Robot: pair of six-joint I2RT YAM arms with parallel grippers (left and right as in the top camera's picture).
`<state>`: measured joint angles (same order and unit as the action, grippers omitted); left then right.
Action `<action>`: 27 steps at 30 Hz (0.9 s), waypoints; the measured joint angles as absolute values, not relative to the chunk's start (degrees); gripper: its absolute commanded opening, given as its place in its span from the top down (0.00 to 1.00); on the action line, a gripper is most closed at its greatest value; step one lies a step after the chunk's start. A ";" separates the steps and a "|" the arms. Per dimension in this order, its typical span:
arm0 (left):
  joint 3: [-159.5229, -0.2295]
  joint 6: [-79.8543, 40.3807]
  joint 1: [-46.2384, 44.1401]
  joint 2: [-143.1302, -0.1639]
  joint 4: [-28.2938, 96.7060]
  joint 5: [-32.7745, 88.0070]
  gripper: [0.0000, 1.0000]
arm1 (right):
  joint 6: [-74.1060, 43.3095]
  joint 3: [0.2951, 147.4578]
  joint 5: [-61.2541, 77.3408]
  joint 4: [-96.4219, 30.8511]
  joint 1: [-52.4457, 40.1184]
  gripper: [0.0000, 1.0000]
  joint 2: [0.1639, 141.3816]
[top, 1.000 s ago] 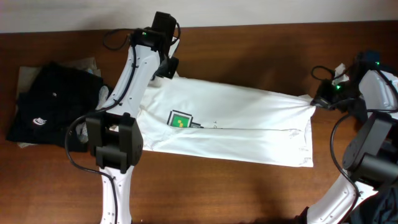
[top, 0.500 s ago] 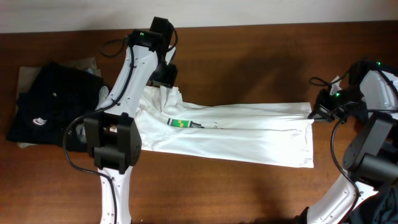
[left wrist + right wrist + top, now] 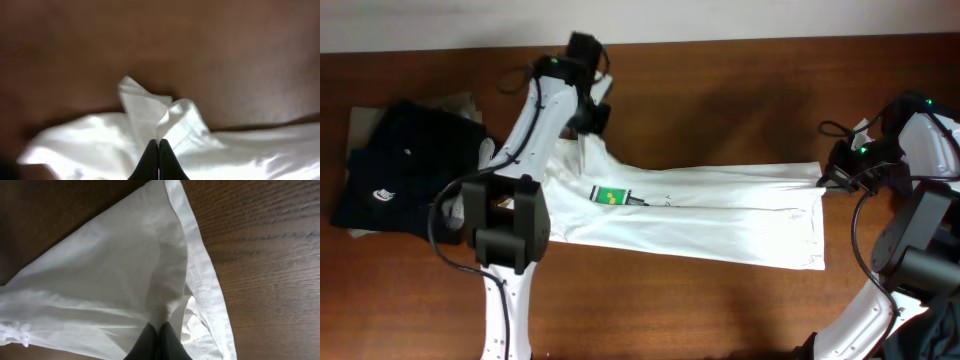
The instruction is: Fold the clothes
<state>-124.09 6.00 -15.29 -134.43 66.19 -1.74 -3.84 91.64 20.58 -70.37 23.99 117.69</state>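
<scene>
A white shirt (image 3: 720, 215) with a green and yellow logo (image 3: 609, 195) lies lengthwise across the brown table, its far half folded toward the front. My left gripper (image 3: 588, 128) is at the shirt's far left corner. In the left wrist view the fingers (image 3: 159, 144) are shut on a raised bunch of the white cloth (image 3: 150, 107). My right gripper (image 3: 825, 180) is at the shirt's right end. In the right wrist view its fingers (image 3: 160, 328) are shut on a fold of the shirt (image 3: 115, 275) beside the stitched hem (image 3: 202, 280).
A folded black garment (image 3: 395, 175) with a small white logo lies on a pale cloth at the far left. The table's back edge meets the wall just behind the left arm. Cables hang from the right arm (image 3: 865, 215).
The shirt's far edge has been drawn toward the front, narrowing it into a long band. The right gripper moved forward with the hem. The left gripper dipped forward with the cloth.
</scene>
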 measured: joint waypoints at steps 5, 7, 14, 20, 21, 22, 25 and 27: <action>-140.44 6.00 -14.22 -134.54 72.20 -4.12 1.00 | -3.86 91.66 20.43 -67.85 23.99 0.96 117.69; -146.54 6.00 -14.37 -134.47 76.18 -6.26 1.00 | -3.84 91.66 20.45 -67.20 23.99 0.96 117.69; -147.59 6.00 -14.37 -134.47 89.73 -9.69 1.00 | -3.84 91.68 20.43 -68.88 23.99 0.96 117.69; -143.28 5.63 -14.83 -134.34 96.33 0.40 1.00 | -3.81 91.68 20.40 -71.37 24.05 0.96 117.69; -139.63 5.06 -15.29 -134.37 96.44 1.30 0.99 | -3.84 91.70 20.40 -71.57 24.08 0.96 117.69; -135.31 4.64 -16.01 -134.41 96.49 1.85 1.00 | -3.84 91.72 20.40 -71.66 24.10 0.96 117.69; -123.96 2.42 -17.28 -134.06 96.64 2.87 0.88 | -3.86 91.72 20.38 -71.77 24.18 0.92 117.69; -118.26 1.19 -17.28 -132.51 96.57 3.01 0.60 | -3.84 91.72 20.14 -71.75 24.21 0.92 117.69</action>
<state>-118.26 1.19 -17.28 -132.51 96.57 3.01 -3.84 91.72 20.14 -71.75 24.21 117.69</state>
